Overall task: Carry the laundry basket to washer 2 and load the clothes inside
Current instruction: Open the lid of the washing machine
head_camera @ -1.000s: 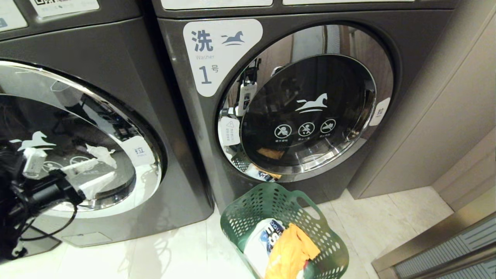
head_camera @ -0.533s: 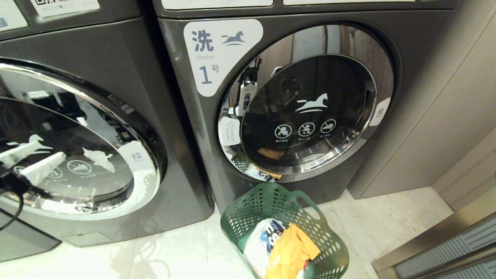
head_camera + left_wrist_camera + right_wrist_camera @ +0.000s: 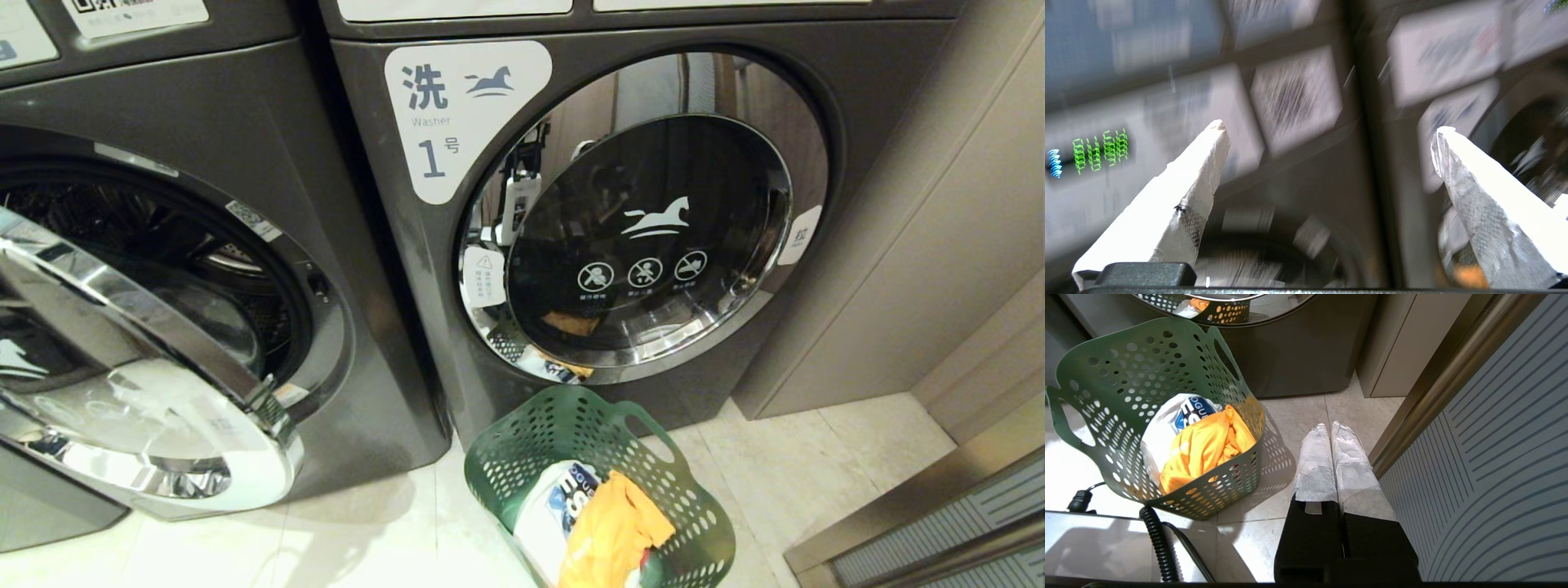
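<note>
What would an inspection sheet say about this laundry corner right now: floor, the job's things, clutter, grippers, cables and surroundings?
Surface: pale tiled floor.
Job's things: green laundry basket stands on the floor before washer 1, holding an orange garment and a white printed one. The left washer has its door swung open; no number visible on it.
Clutter: nothing seen.
Grippers: left gripper open, empty, raised before the machines' panels; right gripper shut, empty, low beside the basket.
Cables: black ribbed hose near the basket.
Surroundings: beige cabinet, striped panel.
</note>
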`<state>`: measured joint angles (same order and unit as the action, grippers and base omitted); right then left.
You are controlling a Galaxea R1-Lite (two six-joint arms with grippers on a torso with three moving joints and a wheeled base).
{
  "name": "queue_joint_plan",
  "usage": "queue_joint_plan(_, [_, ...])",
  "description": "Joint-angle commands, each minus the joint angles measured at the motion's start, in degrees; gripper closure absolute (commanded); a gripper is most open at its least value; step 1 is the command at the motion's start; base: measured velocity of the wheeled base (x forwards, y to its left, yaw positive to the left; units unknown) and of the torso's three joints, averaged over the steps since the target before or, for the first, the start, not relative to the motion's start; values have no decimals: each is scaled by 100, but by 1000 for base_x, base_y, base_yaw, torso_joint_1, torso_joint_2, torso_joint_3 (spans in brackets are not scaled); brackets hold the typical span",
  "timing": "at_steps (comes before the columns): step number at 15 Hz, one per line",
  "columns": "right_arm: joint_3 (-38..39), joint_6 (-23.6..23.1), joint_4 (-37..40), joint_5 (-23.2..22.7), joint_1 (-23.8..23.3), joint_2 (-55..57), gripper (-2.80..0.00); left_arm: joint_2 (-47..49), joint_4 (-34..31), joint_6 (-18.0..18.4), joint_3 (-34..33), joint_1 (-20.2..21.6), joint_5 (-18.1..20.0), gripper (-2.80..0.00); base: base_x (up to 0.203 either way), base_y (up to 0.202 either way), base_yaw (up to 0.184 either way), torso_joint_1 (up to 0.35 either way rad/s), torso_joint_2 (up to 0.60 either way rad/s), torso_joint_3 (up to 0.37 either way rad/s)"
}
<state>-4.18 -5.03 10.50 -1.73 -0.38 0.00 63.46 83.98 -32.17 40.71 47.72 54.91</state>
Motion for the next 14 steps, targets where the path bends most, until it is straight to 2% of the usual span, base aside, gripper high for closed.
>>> queue_joint_plan(1, [5, -1, 5, -3, -1, 9, 0, -1092, -381, -540, 676, 75, 4, -280, 0, 0, 0, 0, 0, 0])
queue_joint_plan(2, [-4, -6, 5, -3, -6, 9, 0, -1166, -1050, -758, 1129, 122, -47, -280, 0, 0, 0, 0, 0, 0])
queue_joint_plan(3, [-4, 2, 5, -3, 3, 9, 0, -1228, -2062, -853, 1435, 174, -113, -280, 0, 0, 0, 0, 0, 0])
queue_joint_plan(4, [5, -6, 5, -3, -5, 9, 0, -1301, -3367, -814, 1780, 215, -172, -280, 0, 0, 0, 0, 0, 0])
queue_joint_plan(5, [5, -6, 5, -3, -6, 9, 0, -1361, -4559, -616, 2058, 222, -206, -280, 0, 0, 0, 0, 0, 0])
queue_joint_plan(6, [-4, -6, 5, -3, -5, 9, 0, -1412, -5667, -272, 2258, 191, -223, -280, 0, 0, 0, 0, 0, 0])
queue_joint_plan(7, [0, -6, 5, -3, 0, 9, 0, -1448, -6811, 361, 2402, 117, -240, -280, 0, 0, 0, 0, 0, 0])
queue_joint_plan(9, [3, 1, 5, -3, -4, 9, 0, -1475, -8601, 2463, 2404, -120, -295, -280, 0, 0, 0, 0, 0, 0])
queue_joint_plan(10, [4, -1, 5, -3, -5, 9, 0, -1482, -9153, 3494, 2199, -249, -361, 0, 0, 0, 0, 0, 0, 0])
queue_joint_plan(11, [4, -6, 5, -3, -6, 9, 0, -1490, -9398, 4181, 1791, -397, -465, 0, 0, 0, 0, 0, 0, 0])
queue_joint_plan(12, [1, -6, 5, -3, 2, 9, 0, -1497, -9470, 4588, 1260, -635, -602, 0, 0, 0, 0, 0, 0, 0])
queue_joint_plan(13, [-4, -6, 5, -3, -6, 9, 0, -1510, -9377, 4793, 804, -965, -781, 0, 0, 0, 0, 0, 0, 0])
queue_joint_plan(14, [-4, -6, 5, -3, -6, 9, 0, -1523, -9112, 4896, 348, -1517, -1075, 0, 0, 0, 0, 0, 0, 0])
